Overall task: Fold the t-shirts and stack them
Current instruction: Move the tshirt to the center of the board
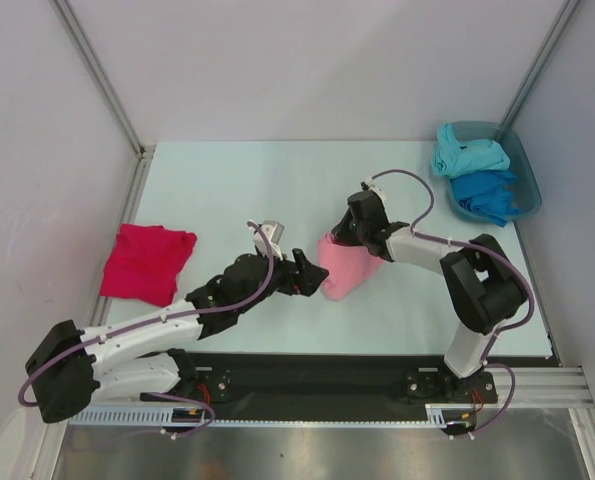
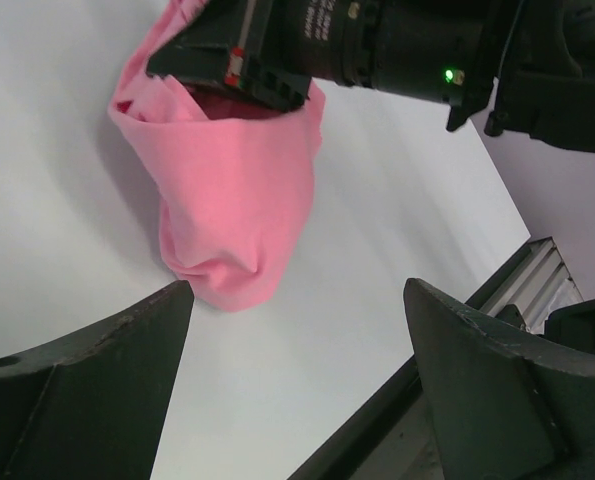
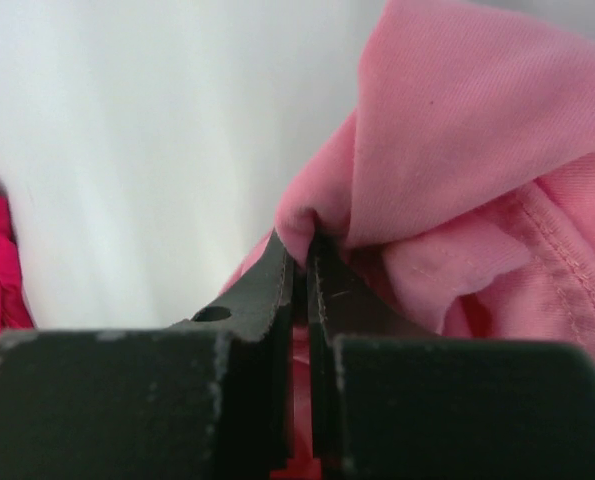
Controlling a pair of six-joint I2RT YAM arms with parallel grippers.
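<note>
Right fingers (image 3: pixel 285 268) clamped on a bunched fold of pink shirt (image 1: pixel 345 270), its lower end on mid-tabletop (image 1: pixel 237 190). Left fingers (image 2: pixel 117 345) wide apart nearby. Risk: thin pinch slips and the shirt drops crumpled.

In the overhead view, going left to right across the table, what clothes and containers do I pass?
crimson t-shirt → light pink t-shirt → teal tub

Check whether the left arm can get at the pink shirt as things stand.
Probably yes. The left tool is open and faces the pink shirt, with only bare table between. The right tool is shut on a fold at the far side, leaving the near bunch free.
</note>
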